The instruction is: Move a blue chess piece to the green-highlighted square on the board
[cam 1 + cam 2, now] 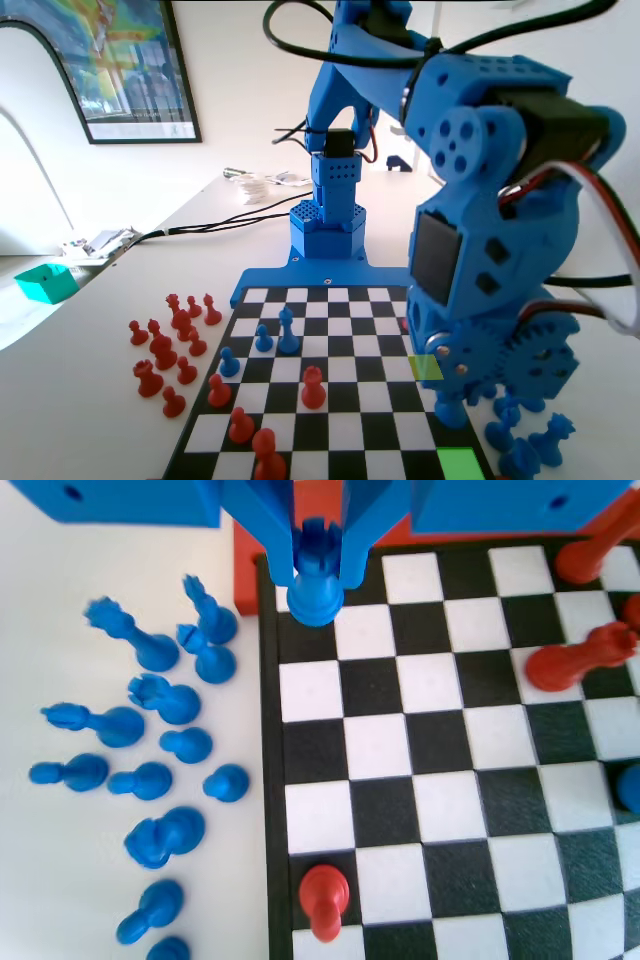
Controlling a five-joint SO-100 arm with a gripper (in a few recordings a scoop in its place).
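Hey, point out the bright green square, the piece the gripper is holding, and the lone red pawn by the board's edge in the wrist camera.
green-highlighted square (pixel 459 463): fixed view, centre of the square.
blue piece in the gripper (pixel 316 592): wrist view, its round base.
red pawn (pixel 323 893): wrist view, its body.

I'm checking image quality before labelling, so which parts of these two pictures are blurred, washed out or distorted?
Fixed view: the blue arm looms close to the lens, soft and enlarged; the wall behind is bright and washed out; the green-highlighted square is cut by the bottom edge. Wrist view: the board lines bow slightly; the loose blue pieces on the left look smeared.
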